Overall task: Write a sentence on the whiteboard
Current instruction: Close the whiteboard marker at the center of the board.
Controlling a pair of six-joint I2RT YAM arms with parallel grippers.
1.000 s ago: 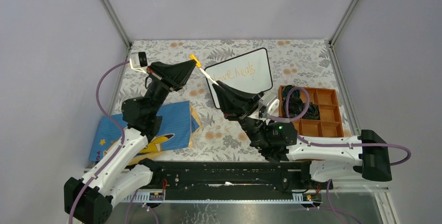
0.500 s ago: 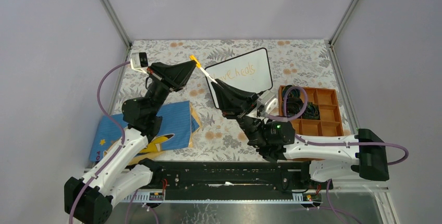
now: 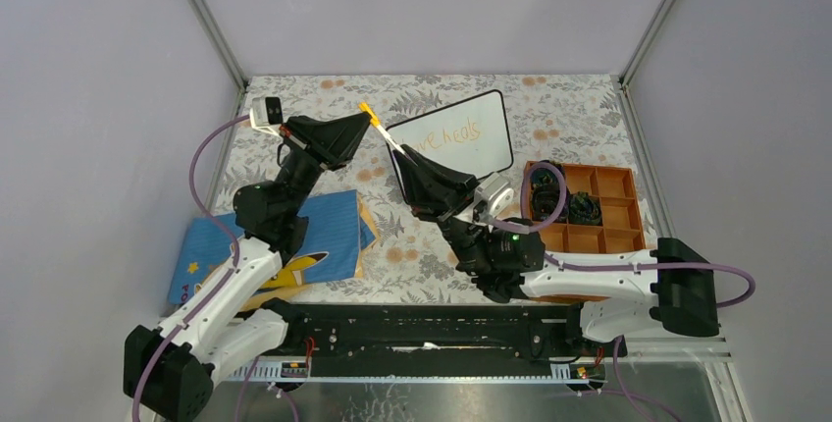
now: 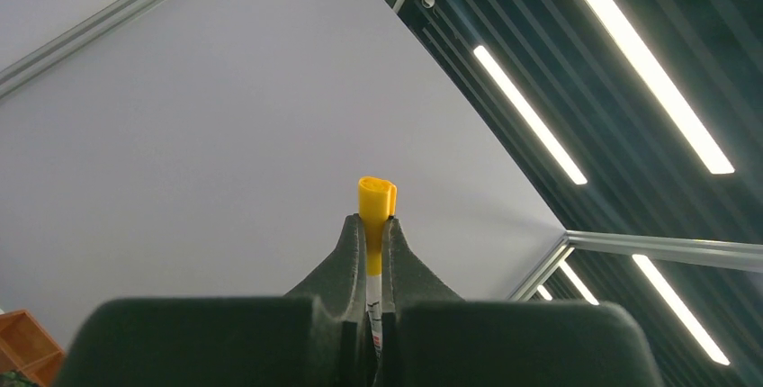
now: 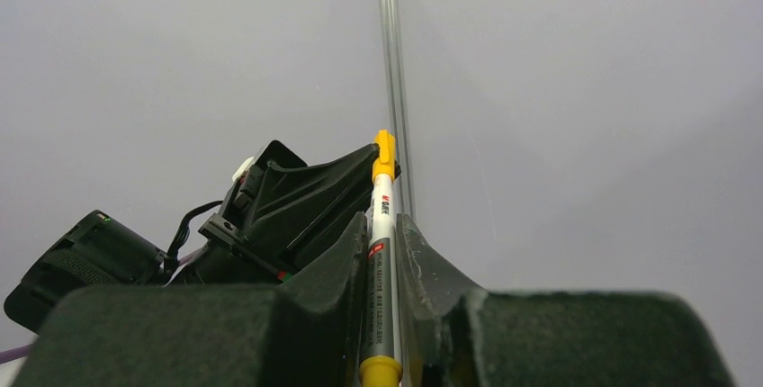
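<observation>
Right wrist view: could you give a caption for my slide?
Right gripper clamps a white marker whose yellow cap meets the left gripper.

The left arm (image 3: pixel 235 275) and the right arm (image 3: pixel 603 280) share glossy white link shells joined by black joint housings. A thin purple cable (image 3: pixel 192 162) loops along each. The left gripper (image 4: pixel 373 223) and right gripper (image 5: pixel 383 220) have matte black, wedge-shaped fingers. A small green light (image 3: pixel 507 238) glows on the right arm's black housing.

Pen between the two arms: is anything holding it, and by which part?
Both tools hold the pen: the left tool pinches its yellow cap end, the right tool clamps the white barrel.
</observation>
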